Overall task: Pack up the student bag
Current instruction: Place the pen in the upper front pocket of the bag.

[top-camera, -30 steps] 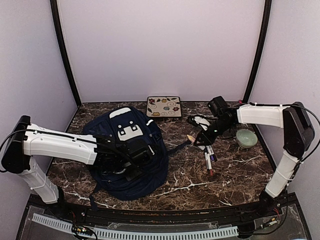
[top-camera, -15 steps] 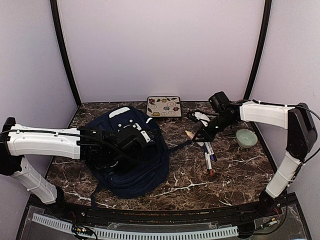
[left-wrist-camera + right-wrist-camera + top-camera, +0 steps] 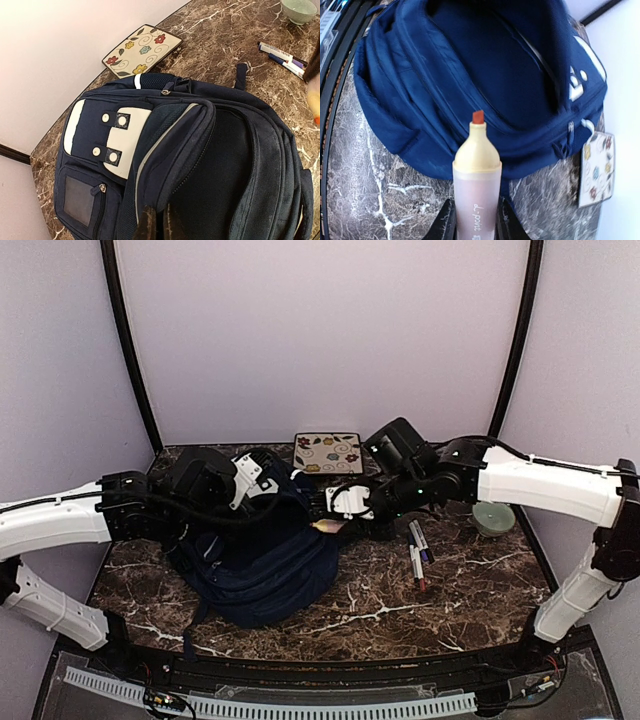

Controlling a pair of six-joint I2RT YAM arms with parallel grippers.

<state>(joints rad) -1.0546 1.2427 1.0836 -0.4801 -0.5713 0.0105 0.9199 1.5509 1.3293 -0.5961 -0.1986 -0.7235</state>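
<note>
The student bag [image 3: 262, 565] is a large navy backpack with white patches, lying at centre left with its main compartment gaping. My left gripper [image 3: 272, 485] is shut on the zip edge of the front flap [image 3: 172, 150] and holds it raised; the fingertips [image 3: 148, 224] pinch the fabric at the bottom of the left wrist view. My right gripper [image 3: 352, 505] is shut on a pale highlighter [image 3: 476, 170] with an orange tip. The tip points at the bag's open mouth [image 3: 485, 55] from just beside the bag's right edge.
A flowered square plate [image 3: 328, 453] lies against the back wall behind the bag. A few loose markers [image 3: 418, 552] lie on the marble to the right of the bag, and a pale green bowl [image 3: 493, 516] stands further right.
My left gripper has shut on the bag's flap and pulled it up and back, opening the compartment. My right arm has swung left, carrying the highlighter to the bag's mouth.
</note>
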